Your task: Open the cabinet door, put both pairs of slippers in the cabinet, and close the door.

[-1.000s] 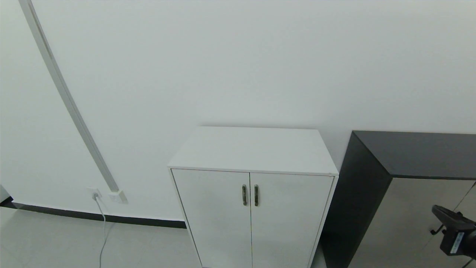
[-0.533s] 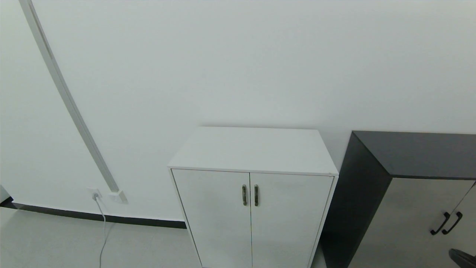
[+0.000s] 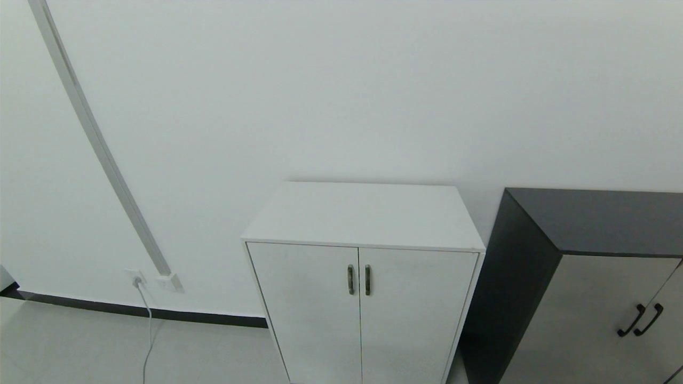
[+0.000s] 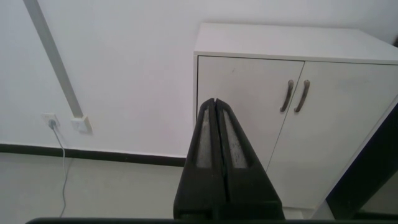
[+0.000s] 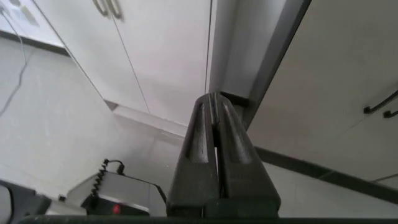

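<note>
The left gripper [image 4: 215, 102], fingers pressed together on nothing, hangs before the white cabinet [image 3: 363, 216]. The right gripper [image 5: 214, 98], likewise pinched together and empty, sits low by that cabinet's right bottom corner. The cabinet stands upright against the wall [image 3: 341, 80], with its doors [image 3: 309, 309] closed and facing the robot. Its vertical handles [image 3: 350, 279] sit side by side at the middle seam. A black cabinet [image 3: 587, 218] stands just right of it. A wall socket [image 3: 136, 277] with a hanging cable [image 3: 148, 341] is to its left.

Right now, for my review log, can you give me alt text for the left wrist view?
A white cabinet stands against a white wall, both doors closed, its two handles side by side where the doors meet. In the foreground the left pincer, shut, points toward the cabinet.
</note>
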Tool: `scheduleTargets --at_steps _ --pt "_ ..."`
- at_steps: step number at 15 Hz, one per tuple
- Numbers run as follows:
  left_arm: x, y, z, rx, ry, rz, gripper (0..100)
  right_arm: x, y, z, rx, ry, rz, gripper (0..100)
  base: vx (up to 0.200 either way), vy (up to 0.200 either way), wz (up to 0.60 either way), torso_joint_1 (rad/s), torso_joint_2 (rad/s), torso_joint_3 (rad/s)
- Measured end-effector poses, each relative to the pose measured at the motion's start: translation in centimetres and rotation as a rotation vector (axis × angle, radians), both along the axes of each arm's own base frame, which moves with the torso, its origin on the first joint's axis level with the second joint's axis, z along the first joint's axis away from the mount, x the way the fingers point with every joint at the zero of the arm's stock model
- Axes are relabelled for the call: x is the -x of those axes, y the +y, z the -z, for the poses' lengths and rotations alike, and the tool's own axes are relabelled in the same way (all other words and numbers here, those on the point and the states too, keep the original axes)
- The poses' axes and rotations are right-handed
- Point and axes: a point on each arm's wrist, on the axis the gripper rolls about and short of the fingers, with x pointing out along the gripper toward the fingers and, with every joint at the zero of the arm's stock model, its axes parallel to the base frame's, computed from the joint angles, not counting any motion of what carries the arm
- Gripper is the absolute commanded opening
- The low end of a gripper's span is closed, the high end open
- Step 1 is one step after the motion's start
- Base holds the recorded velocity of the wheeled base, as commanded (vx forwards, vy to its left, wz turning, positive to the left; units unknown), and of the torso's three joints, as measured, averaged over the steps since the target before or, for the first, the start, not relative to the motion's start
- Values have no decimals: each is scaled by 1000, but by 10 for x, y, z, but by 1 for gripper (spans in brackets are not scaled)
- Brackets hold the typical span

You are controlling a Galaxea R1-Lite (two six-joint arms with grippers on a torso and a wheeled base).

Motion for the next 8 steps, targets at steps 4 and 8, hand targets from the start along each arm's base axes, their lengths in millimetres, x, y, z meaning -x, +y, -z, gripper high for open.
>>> scheduleTargets --at_steps 4,8 --pt "0 0 0 0 0 0 0 6 -1 -2 -10 -68 -37 0 0 0 0 0 0 0" --pt "0 0 0 0 0 0 0 10 -2 -2 -19 -117 -84 0 0 0 0 0 0 0"
